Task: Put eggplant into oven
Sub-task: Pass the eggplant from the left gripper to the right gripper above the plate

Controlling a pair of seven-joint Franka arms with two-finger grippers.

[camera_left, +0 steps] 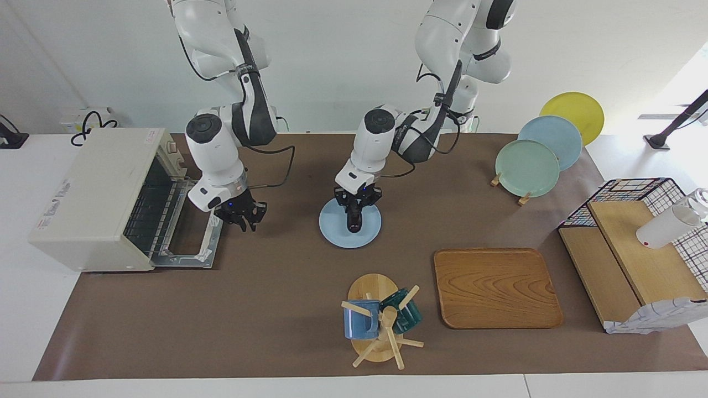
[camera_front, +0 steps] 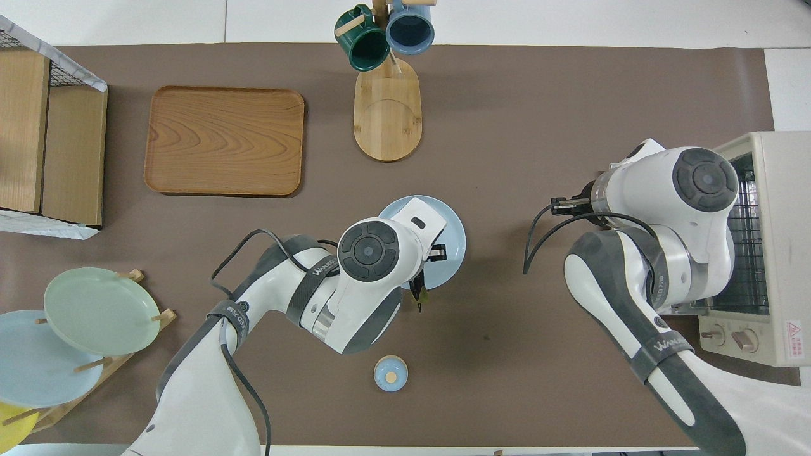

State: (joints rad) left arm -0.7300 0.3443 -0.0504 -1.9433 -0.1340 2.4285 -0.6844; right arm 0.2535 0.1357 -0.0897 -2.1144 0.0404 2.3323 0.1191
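Note:
The eggplant (camera_left: pixel 354 224) is a dark, slim shape on or just above a light blue plate (camera_left: pixel 332 229) in the middle of the table. In the overhead view only its green stem tip (camera_front: pixel 419 295) shows at the plate's (camera_front: pixel 453 244) edge nearer the robots. My left gripper (camera_left: pixel 354 216) is down over the plate, shut on the eggplant near its stem end. The oven (camera_left: pixel 94 188) stands at the right arm's end, its door (camera_left: pixel 188 243) dropped open and its wire rack showing. My right gripper (camera_left: pixel 243 220) is open and empty beside the open door's handle edge.
A mug tree (camera_left: pixel 379 323) with two mugs and a wooden tray (camera_left: pixel 495 287) lie farther from the robots. A rack of plates (camera_left: pixel 528 166) and a wire basket with wooden boards (camera_left: pixel 636 249) are at the left arm's end. A small blue lid (camera_front: pixel 390 373) lies near the robots.

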